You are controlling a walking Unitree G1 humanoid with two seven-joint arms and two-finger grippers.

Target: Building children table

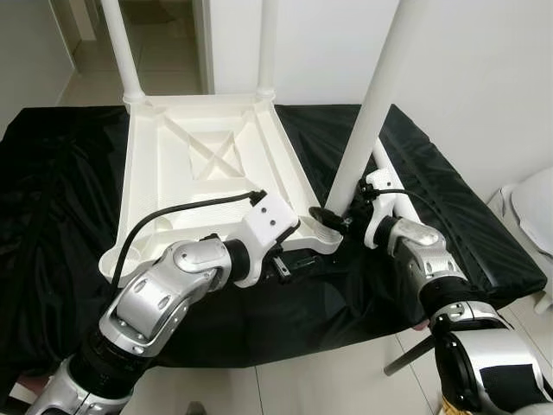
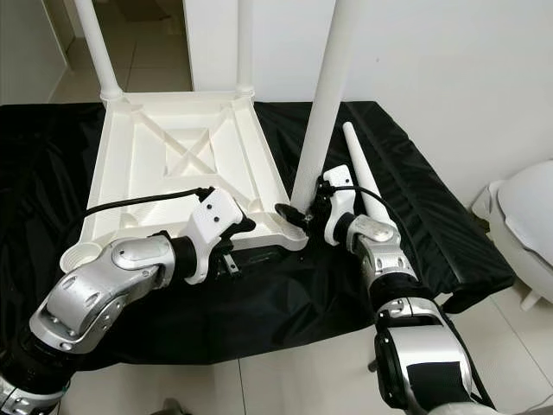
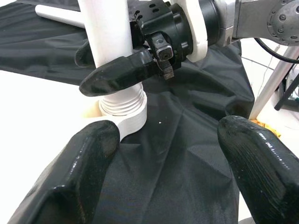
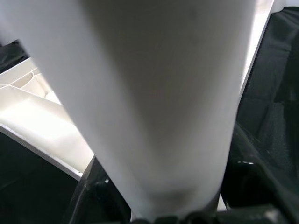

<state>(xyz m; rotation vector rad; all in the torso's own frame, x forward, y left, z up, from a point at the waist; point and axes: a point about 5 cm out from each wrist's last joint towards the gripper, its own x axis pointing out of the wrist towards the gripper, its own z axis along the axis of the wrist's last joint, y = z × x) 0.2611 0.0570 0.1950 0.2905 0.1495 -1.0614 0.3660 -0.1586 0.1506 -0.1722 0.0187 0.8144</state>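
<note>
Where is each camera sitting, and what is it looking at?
Left eye view: on the head, looking down at the upturned white tabletop on a black cloth; both silver arms show.
Right eye view: beside it, same scene; the right gripper clasps the leg near its base.
Left wrist view: on the left wrist, looking past its two spread fingers at the leg's threaded end in the corner socket.
Right wrist view: on the right wrist, pressed close against that white leg.
Both wrist views share the leg.
</note>
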